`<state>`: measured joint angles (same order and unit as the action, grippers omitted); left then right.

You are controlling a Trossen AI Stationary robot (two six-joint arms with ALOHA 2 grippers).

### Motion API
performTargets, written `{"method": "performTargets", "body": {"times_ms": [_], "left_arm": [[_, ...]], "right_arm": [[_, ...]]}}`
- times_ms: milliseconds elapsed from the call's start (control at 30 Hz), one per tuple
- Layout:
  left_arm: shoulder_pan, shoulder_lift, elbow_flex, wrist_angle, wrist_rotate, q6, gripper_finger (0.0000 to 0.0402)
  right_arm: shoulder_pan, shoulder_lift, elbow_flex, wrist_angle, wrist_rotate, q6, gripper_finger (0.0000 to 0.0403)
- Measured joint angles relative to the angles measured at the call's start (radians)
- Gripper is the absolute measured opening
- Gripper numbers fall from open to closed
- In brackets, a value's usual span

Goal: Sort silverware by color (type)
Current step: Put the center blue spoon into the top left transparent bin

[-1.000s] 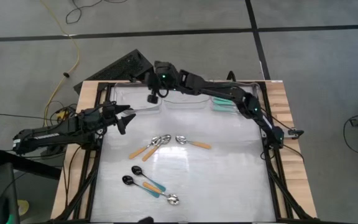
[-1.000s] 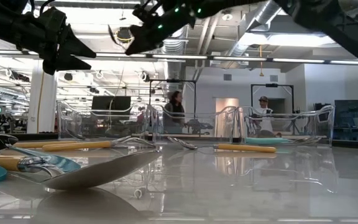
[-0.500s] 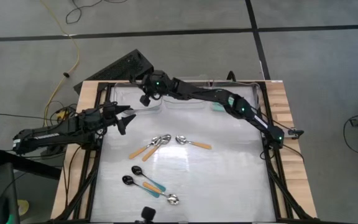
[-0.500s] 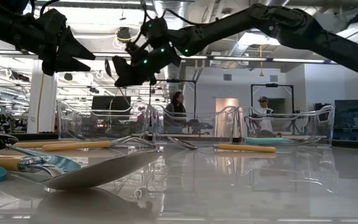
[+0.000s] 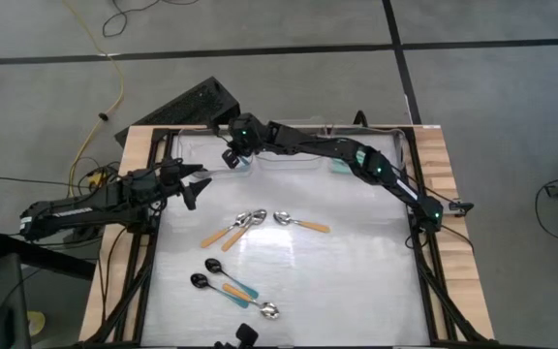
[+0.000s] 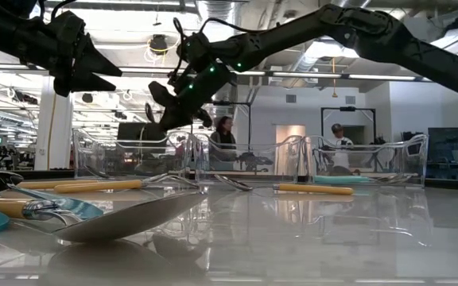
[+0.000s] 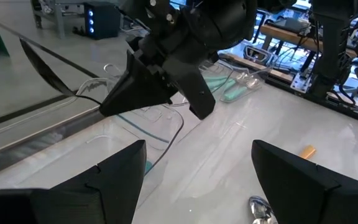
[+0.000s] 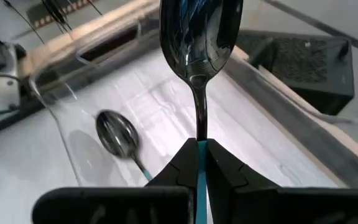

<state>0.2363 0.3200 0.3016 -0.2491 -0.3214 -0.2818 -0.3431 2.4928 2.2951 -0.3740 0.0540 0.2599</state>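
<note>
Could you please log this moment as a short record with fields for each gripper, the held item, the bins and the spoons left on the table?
right gripper: shut on black spoon, over the left bin
left gripper: open, empty, waiting at the table's left side
left bin: one black spoon already inside
right bin: teal-handled spoons
orange spoons: three, mid-table
near edge: two black spoons and one orange-handled silver spoon

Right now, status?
Right gripper shut on black-bowled spoon, over far-left bin. Left gripper open, waiting. One spoon already inside.
</note>
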Motion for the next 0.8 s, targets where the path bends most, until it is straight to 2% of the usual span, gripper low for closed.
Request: {"method": "performTargets", "body": {"times_ms": [367, 800], "left_arm": [[0.000, 0.000, 0.000, 0.020, 0.000, 0.003, 0.0277], [0.000, 0.000, 0.000, 0.023, -0.001, 0.008, 0.0277]], "right_arm": [[-0.014, -0.001, -0.020, -0.029, 0.001, 0.041, 0.0037], [-0.013, -0.001, -0.020, -0.027, 0.002, 0.029, 0.0060]]}}
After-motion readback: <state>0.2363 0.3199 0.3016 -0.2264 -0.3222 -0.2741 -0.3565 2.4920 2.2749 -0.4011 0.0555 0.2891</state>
